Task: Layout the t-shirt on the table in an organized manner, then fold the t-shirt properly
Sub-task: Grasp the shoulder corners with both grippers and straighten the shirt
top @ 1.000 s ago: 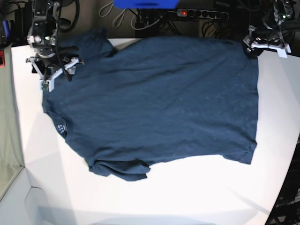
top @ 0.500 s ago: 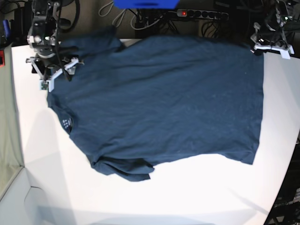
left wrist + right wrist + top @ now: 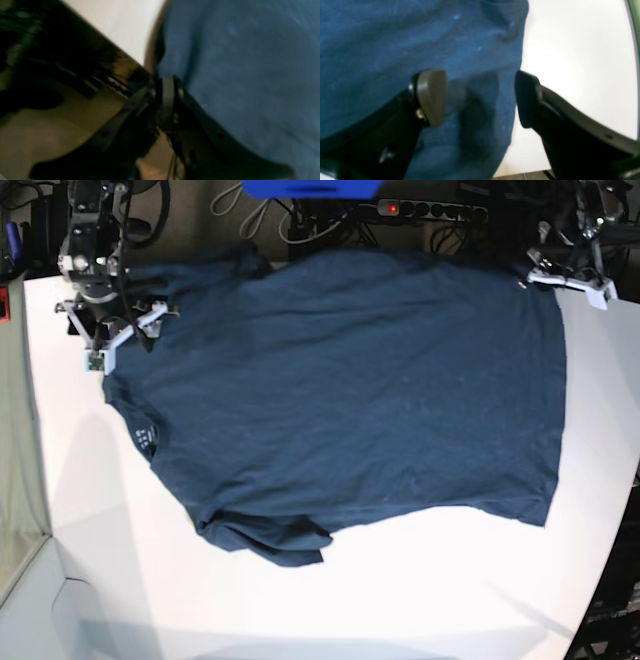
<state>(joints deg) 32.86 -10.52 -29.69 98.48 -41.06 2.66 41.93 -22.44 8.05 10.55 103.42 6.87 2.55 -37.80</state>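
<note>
Left tool (image 3: pixel 545 277) pinching t-shirt (image 3: pixel 340 390) hem corner, right tool (image 3: pixel 118 330) wide; collar toward right arm.

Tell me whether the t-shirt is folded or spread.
Mostly spread: the t-shirt lies flat across the table, but its near sleeve is bunched.

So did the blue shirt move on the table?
Yes. The t-shirt slid slightly toward the left arm.
</note>
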